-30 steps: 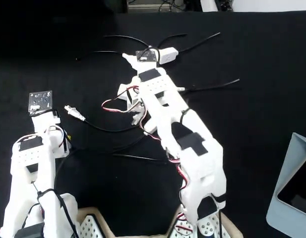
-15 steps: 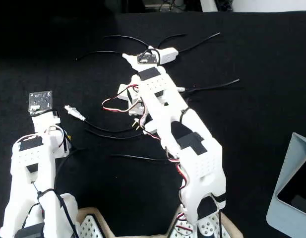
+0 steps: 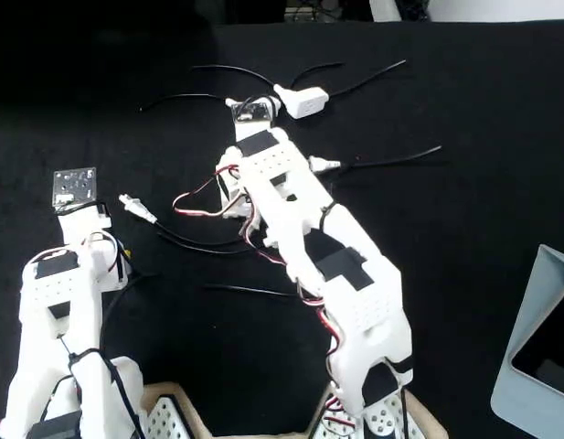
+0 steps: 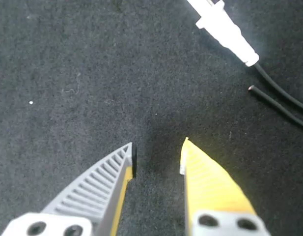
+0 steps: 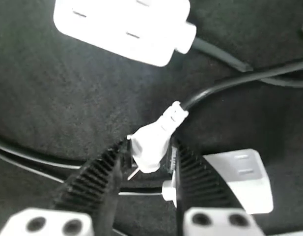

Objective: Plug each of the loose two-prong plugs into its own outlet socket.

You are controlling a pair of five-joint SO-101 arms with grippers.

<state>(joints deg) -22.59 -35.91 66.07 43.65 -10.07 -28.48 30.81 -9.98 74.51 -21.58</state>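
Observation:
My right gripper is part open around a white two-prong plug whose black cable runs off behind it. Beyond that plug lies a white outlet block with slot pairs facing up, and a second white outlet sits close beside one finger. From above, the right gripper is well in front of the outlet block. My left gripper hangs open over bare black cloth. A loose white plug lies ahead of it, also seen from above as the plug.
Several black cables curve over the black cloth around the outlets. Another white plug with its cable lies right of the right arm. A grey-blue bin stands at the table's right edge.
The right arm has swung a little left, away from the outlet block. The left arm has not moved.

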